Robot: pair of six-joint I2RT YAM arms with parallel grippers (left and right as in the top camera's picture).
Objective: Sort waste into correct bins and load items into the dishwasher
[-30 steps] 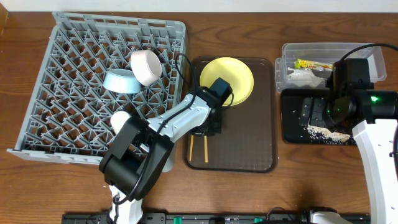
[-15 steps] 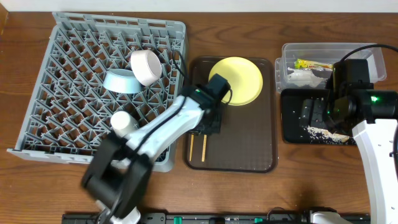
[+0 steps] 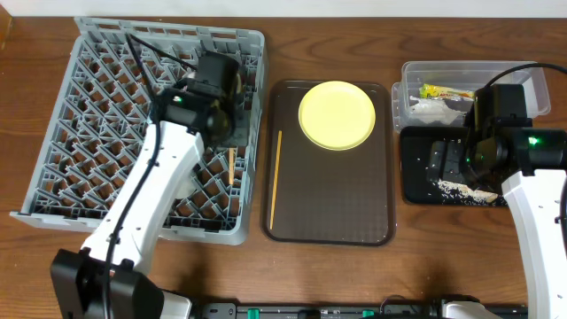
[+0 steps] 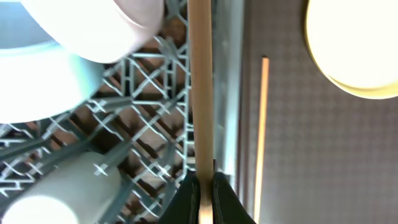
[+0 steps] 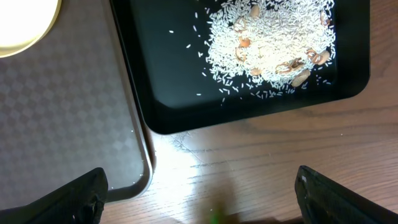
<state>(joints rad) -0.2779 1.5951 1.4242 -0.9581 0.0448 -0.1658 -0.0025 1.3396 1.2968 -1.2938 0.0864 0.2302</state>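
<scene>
My left gripper (image 3: pixel 226 124) (image 4: pixel 203 186) is shut on one wooden chopstick (image 4: pixel 200 93) and holds it over the right edge of the grey dish rack (image 3: pixel 106 177); the stick's end shows in the overhead view (image 3: pixel 232 167). The second chopstick (image 3: pixel 275 177) (image 4: pixel 261 124) lies on the brown tray (image 3: pixel 341 204) beside the yellow plate (image 3: pixel 337 115). The left wrist view shows the white bowl (image 4: pixel 134 25), blue saucer (image 4: pixel 37 74) and white cup (image 4: pixel 62 193) in the rack. My right gripper (image 3: pixel 449 159) (image 5: pixel 202 186) is open and empty above the black tray (image 5: pixel 168 93), which holds rice scraps (image 5: pixel 273 43).
The clear tub (image 3: pixel 532 84) at the back right holds the snack wrapper (image 3: pixel 447 90) and the white tissue (image 3: pixel 425 106). The black tray (image 3: pixel 416 182) sits just in front of it. Bare wooden table lies in front of the trays.
My left arm has swung from the brown tray to the rack's right side, carrying one chopstick. The other chopstick stays on the tray. The plate now lies flat. The right arm has not moved.
</scene>
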